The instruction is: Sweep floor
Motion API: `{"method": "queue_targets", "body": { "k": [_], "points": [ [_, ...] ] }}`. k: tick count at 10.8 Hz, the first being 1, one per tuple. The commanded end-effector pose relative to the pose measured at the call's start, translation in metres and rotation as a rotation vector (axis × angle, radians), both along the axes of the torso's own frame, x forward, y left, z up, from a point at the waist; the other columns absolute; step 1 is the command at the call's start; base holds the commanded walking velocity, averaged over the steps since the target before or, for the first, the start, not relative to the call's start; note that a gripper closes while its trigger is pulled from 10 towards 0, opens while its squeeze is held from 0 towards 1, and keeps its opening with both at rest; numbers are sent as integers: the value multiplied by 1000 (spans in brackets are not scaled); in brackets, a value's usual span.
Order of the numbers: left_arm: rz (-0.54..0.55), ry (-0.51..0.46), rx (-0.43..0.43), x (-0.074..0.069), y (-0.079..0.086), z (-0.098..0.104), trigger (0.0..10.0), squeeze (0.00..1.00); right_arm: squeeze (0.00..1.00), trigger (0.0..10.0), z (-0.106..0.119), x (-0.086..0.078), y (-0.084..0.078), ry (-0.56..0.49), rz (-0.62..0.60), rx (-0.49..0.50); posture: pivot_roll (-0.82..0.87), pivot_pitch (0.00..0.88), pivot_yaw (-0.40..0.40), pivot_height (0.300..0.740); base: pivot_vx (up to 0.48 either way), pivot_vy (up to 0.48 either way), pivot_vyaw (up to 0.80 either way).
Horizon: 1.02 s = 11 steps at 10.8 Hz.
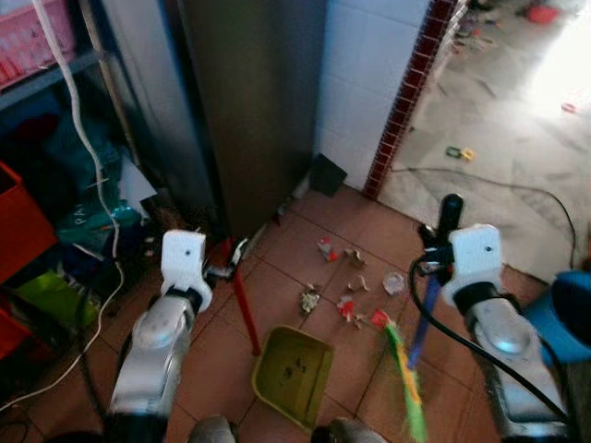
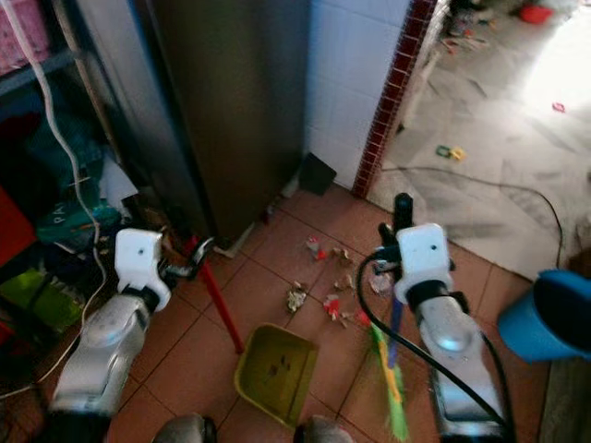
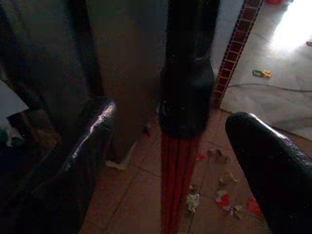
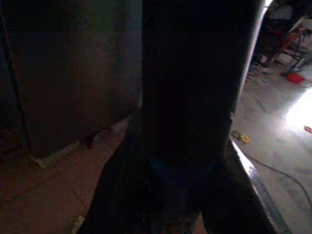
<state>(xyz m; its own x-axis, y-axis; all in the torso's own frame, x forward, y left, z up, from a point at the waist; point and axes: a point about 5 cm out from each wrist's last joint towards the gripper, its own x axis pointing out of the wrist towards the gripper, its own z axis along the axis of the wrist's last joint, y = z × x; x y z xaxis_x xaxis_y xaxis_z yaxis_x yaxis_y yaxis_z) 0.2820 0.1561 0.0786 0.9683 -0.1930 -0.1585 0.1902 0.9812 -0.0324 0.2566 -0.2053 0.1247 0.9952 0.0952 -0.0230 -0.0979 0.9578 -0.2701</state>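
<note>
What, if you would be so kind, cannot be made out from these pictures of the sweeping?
- Right hand: its grip on the broom is too dark to judge in the right wrist view.
- Broom bristles: cut off by the bottom edge of both eye views.
- Litter: too small and blurred to identify.
- Blue bin: cut off by the right edge.
</note>
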Motion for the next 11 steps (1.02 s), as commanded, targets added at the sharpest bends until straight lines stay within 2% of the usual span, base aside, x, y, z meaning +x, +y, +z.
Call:
{"method": "queue_targets", "body": {
  "k": [1,3,5,8,9,10,11],
  "points": [
    [14,8,-2,0,5,-4,10000,0,0,10000,13,-1,-6,-45,-11,-28,-117,134,-48,740,0,0,0],
    [23,-4,-2,9,7,-7,10000,0,0,10000,16,-3,-7,-42,-8,-37,-138,143,-48,740,0,0,0],
    [51,-26,-21,18,12,-7,10000,0,0,10000,19,-7,-2,-48,11,-46,-163,147,-50,740,0,0,0],
    [-24,-52,29,26,10,-9,10000,0,0,10000,22,-8,-6,-49,17,-75,-174,155,-46,740,0,0,0],
    [-57,-65,33,27,7,-10,6627,0,0,10000,22,-8,-5,-49,14,-73,-171,158,-44,740,0,0,0],
    [-84,-71,55,27,3,-12,1647,0,0,10000,22,-8,-3,-47,14,-69,-163,158,-39,740,0,0,0],
    [-118,-83,64,27,-3,-13,0,0,0,10000,21,-9,0,-46,16,-63,-160,156,-38,740,0,0,0]
  ]
}}
